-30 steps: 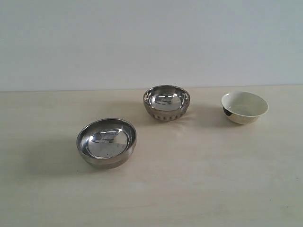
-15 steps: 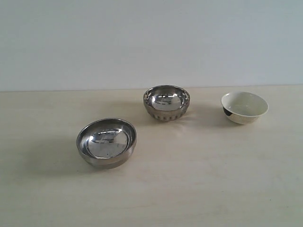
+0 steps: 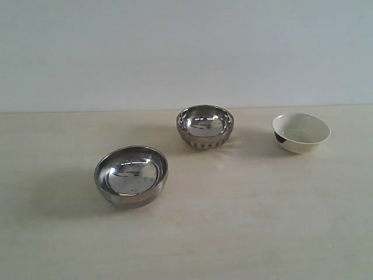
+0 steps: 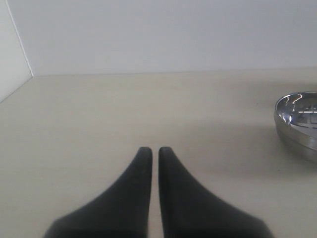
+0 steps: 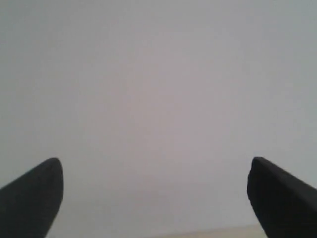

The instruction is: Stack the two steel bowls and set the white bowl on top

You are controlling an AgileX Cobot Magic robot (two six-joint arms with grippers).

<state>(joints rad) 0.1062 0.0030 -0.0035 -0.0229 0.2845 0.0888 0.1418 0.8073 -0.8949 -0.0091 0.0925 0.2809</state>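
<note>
right gripper (image 5: 154,162) gapes wide, empty — left gripper (image 4: 155,149) pressed closed, empty. dimpled steel bowl (image 3: 204,126) likely rigid, light, slippery — pinch its rim.

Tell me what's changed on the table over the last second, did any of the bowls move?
Nothing visibly changed. The smooth steel bowl, the dimpled steel bowl and the white bowl sit apart on the table exactly where they were, none of them stacked yet.
</note>
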